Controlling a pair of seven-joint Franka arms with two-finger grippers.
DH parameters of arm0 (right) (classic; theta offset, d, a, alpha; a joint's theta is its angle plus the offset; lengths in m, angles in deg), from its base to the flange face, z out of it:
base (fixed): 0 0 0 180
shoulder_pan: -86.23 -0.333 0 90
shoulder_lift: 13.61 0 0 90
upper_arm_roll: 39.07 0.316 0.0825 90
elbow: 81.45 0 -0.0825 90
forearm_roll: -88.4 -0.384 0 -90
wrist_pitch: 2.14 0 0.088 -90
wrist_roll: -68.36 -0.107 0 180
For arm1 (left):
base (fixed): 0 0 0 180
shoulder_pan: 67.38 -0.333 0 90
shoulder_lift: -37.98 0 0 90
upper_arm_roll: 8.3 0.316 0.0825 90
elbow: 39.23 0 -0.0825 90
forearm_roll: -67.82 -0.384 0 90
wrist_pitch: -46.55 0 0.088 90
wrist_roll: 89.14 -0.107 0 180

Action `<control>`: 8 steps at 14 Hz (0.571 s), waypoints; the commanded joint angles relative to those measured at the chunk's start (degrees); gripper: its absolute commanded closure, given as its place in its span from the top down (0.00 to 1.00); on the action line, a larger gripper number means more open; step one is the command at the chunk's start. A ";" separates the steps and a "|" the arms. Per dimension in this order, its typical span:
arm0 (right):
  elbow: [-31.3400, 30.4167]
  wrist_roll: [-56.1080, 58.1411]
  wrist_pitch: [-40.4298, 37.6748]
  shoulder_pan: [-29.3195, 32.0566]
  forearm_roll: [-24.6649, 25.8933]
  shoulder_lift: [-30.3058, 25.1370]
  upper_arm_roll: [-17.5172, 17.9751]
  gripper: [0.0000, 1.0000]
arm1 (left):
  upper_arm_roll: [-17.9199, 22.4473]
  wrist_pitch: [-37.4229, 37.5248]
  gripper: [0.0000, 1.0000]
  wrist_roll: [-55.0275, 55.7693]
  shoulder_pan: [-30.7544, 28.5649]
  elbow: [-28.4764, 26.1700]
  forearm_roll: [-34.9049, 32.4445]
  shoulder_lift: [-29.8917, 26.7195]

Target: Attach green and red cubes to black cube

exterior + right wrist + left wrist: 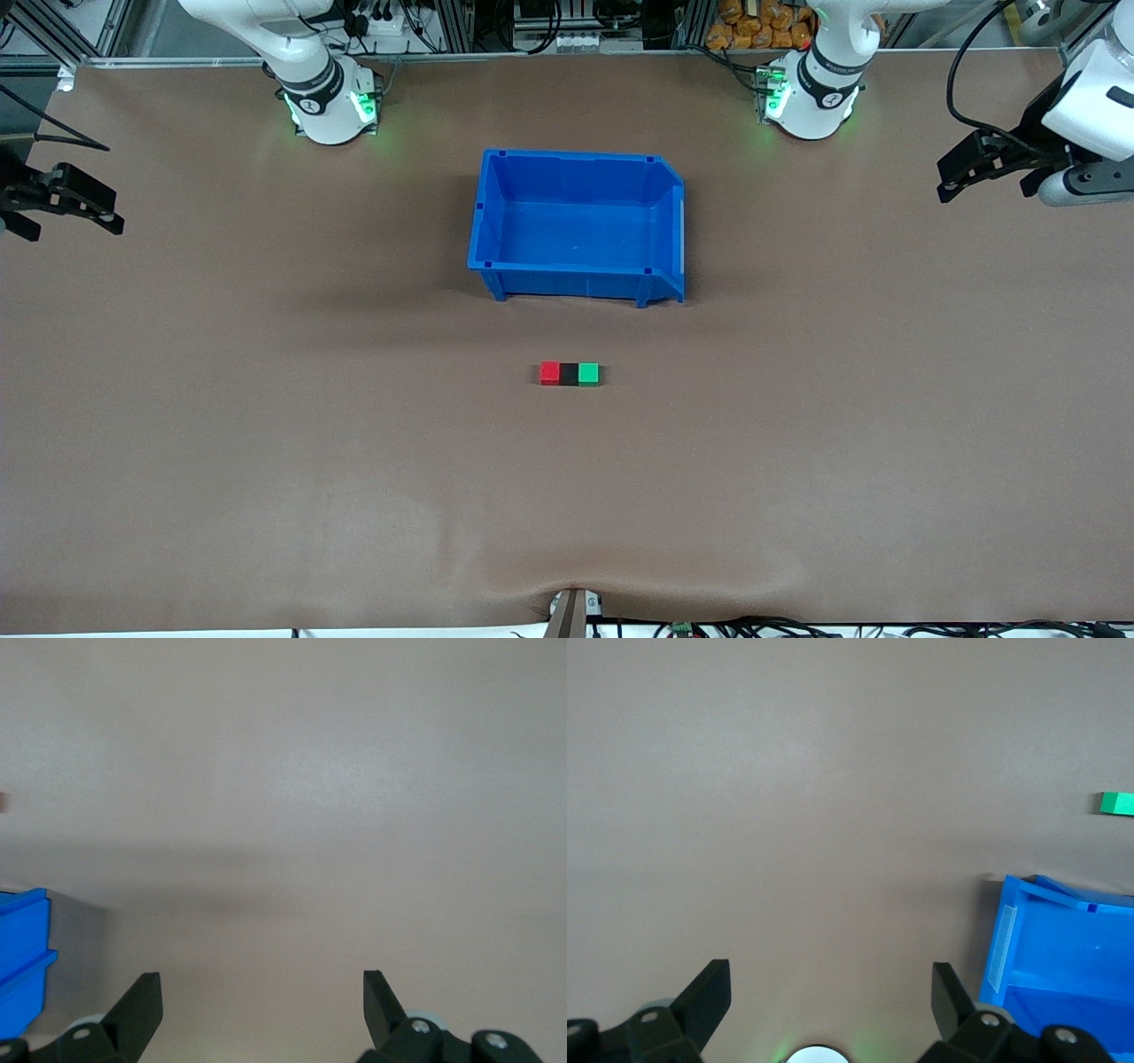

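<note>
Brown matting covers the whole table (266,461), with the two white arms' bases standing along its edge farthest from the front camera. Near the middle sits an open blue bin (490,221), nothing lying in it. Both arms wait, drawn back to the table's two ends. At the left arm's end the left gripper (961,177) hangs over the matting with its black fingers (704,997) spread wide and holding nothing. At the right arm's end the right gripper (97,208) hangs likewise over bare matting, its fingers (137,1005) parted and empty. Nearer the front camera than the bin, and well apart from it, three small cubes lie in one tight row on the table: the black cube (568,373) in the middle, the red cube (549,372) touching it on the side toward the right arm's end, the green cube (588,373) touching it on the side toward the left arm's end.
</note>
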 commanded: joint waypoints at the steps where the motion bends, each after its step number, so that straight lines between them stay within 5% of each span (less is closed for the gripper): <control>1: 1.29 -0.38 -0.86 0.75 -0.97 0.65 0.42 1.00 | -0.05 0.82 1.00 -4.85 -1.42 1.03 1.28 0.29; 8: 1.29 -0.38 -0.95 0.75 -0.97 0.65 0.42 1.00 | -0.14 0.82 1.00 -3.90 -1.61 1.47 1.19 0.55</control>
